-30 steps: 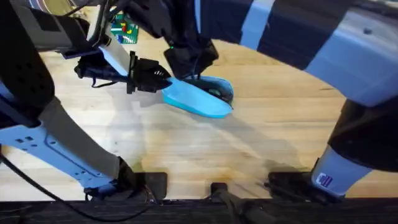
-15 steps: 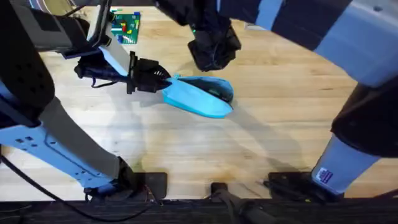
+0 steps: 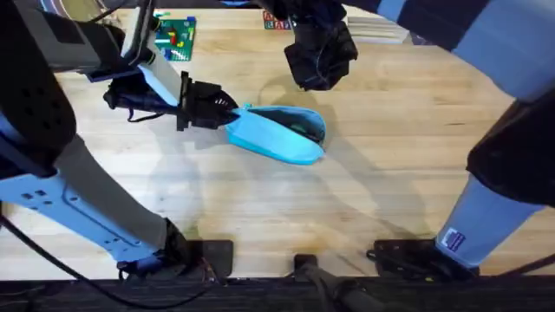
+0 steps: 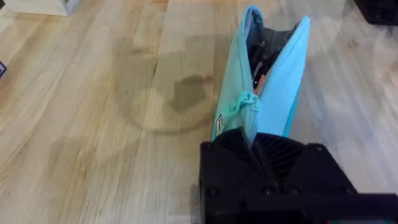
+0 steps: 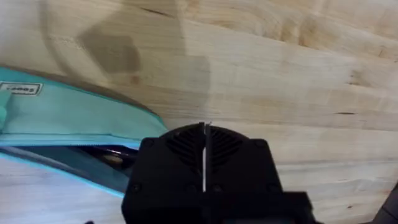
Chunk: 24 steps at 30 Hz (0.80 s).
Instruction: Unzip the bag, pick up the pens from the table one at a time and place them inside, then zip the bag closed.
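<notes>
On table [image 3: 390, 173]: left claw [image 3: 227, 113] clamps bag [image 3: 277, 139] end, mouth open; right claw [image 3: 319, 69] above, pinched shut, empty. Risk: bag tips, pens spill.

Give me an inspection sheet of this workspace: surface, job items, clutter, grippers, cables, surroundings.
Surface: wooden table, bare planks with a faint ring-shaped shadow.
Job items: blue bag lying unzipped, mouth gaping; dark pens inside it.
Clutter: green brick plate at the far edge.
Grippers: left gripper shut on the bag's end; right gripper shut, empty, raised above the bag.
Cables: black cable by the left arm's base.
Surroundings: pale box at the table's edge.
</notes>
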{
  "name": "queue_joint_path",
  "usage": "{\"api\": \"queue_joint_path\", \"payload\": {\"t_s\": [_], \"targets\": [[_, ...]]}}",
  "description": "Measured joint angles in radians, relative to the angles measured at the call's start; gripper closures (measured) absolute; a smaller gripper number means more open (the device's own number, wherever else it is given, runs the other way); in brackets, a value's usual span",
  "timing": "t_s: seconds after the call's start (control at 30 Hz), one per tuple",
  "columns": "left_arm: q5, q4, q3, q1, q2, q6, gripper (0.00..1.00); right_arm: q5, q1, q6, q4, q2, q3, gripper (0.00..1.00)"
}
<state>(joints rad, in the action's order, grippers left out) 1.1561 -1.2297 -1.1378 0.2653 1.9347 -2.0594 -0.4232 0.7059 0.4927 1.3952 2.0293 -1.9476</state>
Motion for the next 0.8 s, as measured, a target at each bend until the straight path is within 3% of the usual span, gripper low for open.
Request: {"api": "queue_joint_path", "payload": {"t_s": [0.8], "targets": [[0.0,0.0,0.0,0.0,0.0,0.0,0.959,0.001,-0.001,0.005,0.004,-0.011,0.0,0.97]]}}
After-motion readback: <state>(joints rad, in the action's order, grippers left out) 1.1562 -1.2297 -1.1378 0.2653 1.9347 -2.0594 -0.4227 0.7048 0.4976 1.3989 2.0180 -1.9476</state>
